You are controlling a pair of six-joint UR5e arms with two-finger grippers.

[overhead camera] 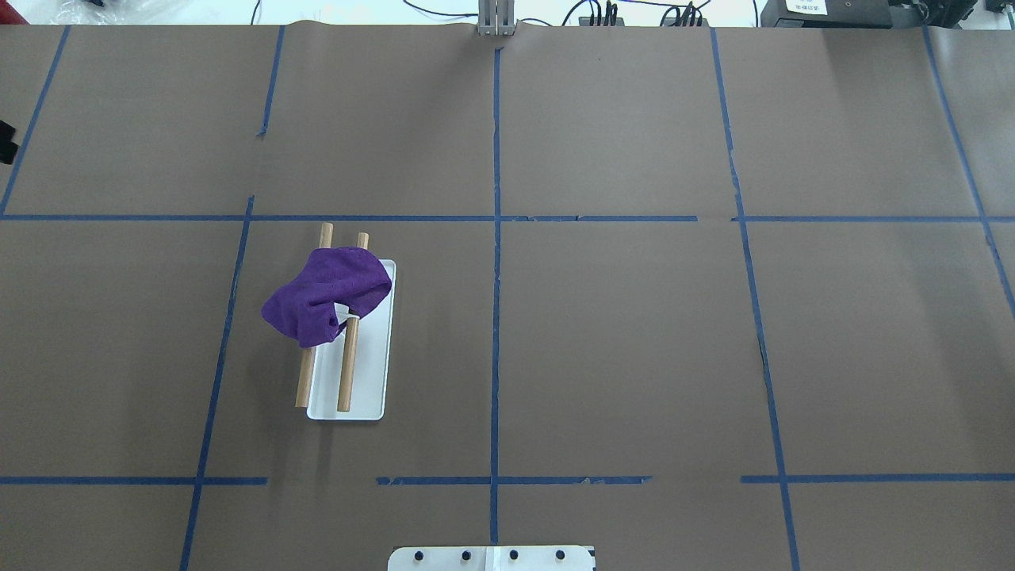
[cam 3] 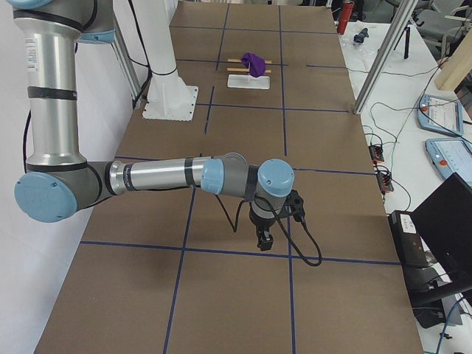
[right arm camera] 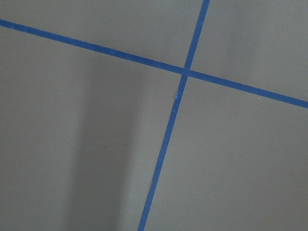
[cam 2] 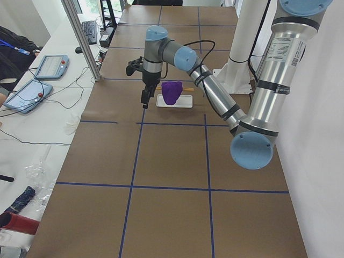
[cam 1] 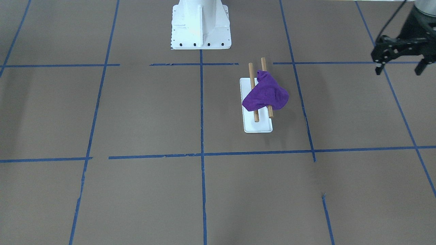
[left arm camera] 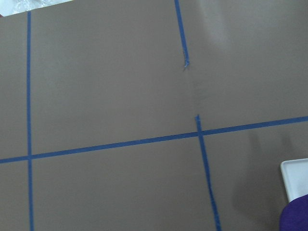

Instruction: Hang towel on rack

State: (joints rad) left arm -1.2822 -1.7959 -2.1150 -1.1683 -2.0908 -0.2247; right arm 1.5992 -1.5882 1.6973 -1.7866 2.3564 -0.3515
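A purple towel point(cam 1: 267, 95) hangs bunched over both wooden rods point(cam 1: 256, 115) of the rack, which stands on a white tray base point(cam 1: 258, 126). In the overhead view the towel point(overhead camera: 325, 297) covers the far half of the rods point(overhead camera: 346, 373). My left gripper point(cam 1: 399, 69) is open and empty. It hovers above the table, well off to the side of the rack. A towel corner point(left arm camera: 296, 216) and the tray edge point(left arm camera: 296, 178) show in the left wrist view. My right gripper point(cam 3: 264, 240) shows only in the exterior right view, far from the rack, and I cannot tell its state.
The brown table cover point(overhead camera: 634, 333) is divided by blue tape lines. The white robot pedestal point(cam 1: 200, 23) stands at the table's edge. Tablets point(cam 2: 32, 91) and cables lie on the side bench beyond the table.
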